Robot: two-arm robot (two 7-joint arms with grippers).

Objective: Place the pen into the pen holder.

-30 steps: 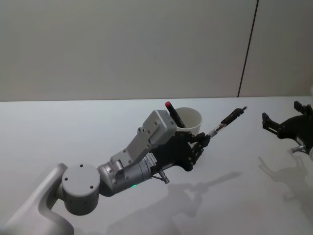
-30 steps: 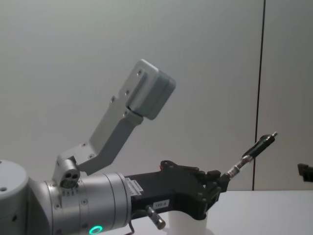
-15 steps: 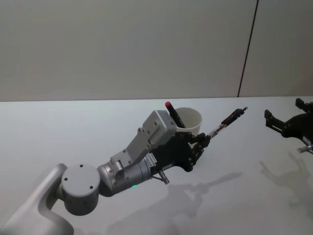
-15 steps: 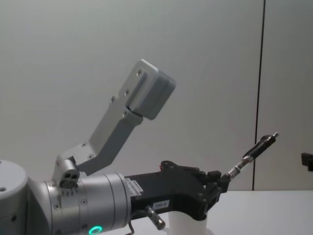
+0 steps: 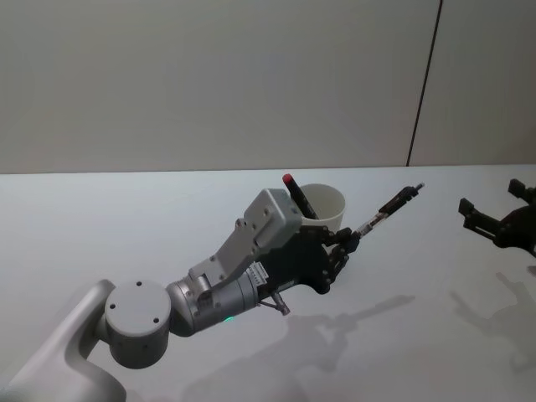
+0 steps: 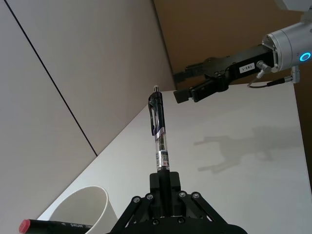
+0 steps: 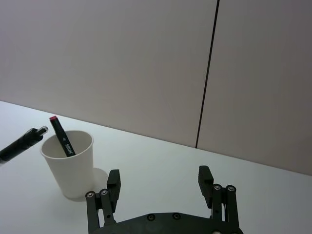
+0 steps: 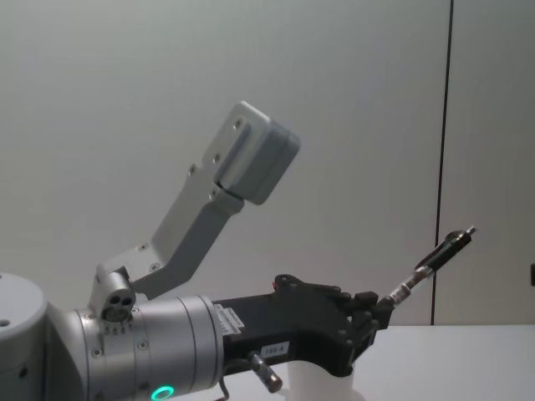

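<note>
Beside the tapered paper pen holder (image 7: 69, 168), left claw (image 6: 165, 179) pinches a slim clear-barrelled pen (image 6: 159, 140); right claw (image 7: 159, 174) gapes empty.

Soft even light, faint shadows

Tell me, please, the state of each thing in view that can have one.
pen: gripped at one end, tilted, outside the pen holder
pen holder: upright, holding a marker
marker: leaning inside the pen holder
left gripper: shut on the pen
right gripper: open, empty
</note>
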